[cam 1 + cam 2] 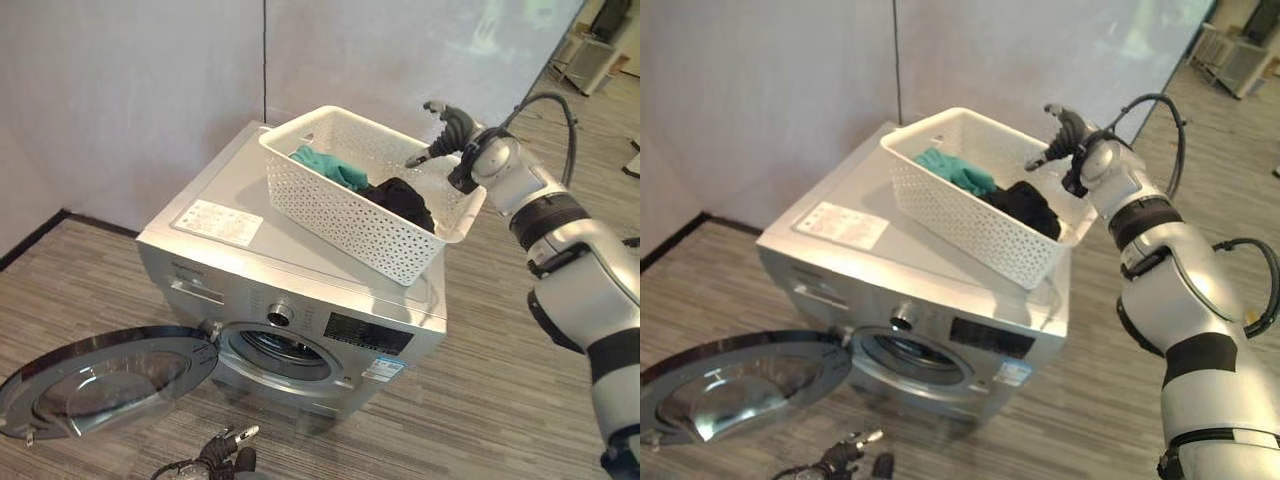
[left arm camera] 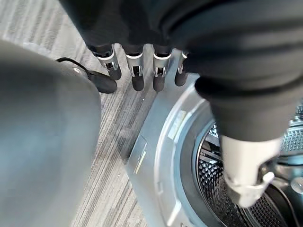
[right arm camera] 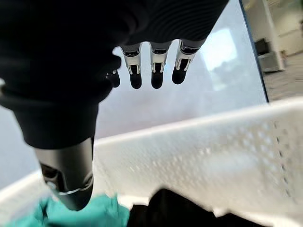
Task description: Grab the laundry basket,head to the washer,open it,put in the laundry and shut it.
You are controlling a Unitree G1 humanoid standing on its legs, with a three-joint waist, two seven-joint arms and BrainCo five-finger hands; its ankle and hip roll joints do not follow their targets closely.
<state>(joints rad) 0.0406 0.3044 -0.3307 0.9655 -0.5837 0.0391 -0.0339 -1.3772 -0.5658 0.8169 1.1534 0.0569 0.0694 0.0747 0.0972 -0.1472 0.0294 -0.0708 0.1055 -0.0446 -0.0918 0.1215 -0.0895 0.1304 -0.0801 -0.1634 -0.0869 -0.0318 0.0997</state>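
Note:
A white perforated laundry basket (image 1: 340,205) stands on top of the silver washer (image 1: 215,250), holding a teal cloth (image 1: 330,165) and a black cloth (image 1: 402,200). My right hand (image 1: 448,130) hovers open just above the basket's far right rim, fingers relaxed and holding nothing; in its wrist view the teal cloth (image 3: 94,213) and black cloth (image 3: 175,210) lie below it. The washer's round door (image 1: 100,380) is swung open to the left, showing the drum (image 1: 280,350). My left hand (image 1: 225,450) hangs low in front of the washer, open, near the drum opening (image 2: 236,189).
White walls rise behind the washer. Grey striped floor spreads around it, with free room to the right. Furniture (image 1: 590,50) stands far back at the upper right.

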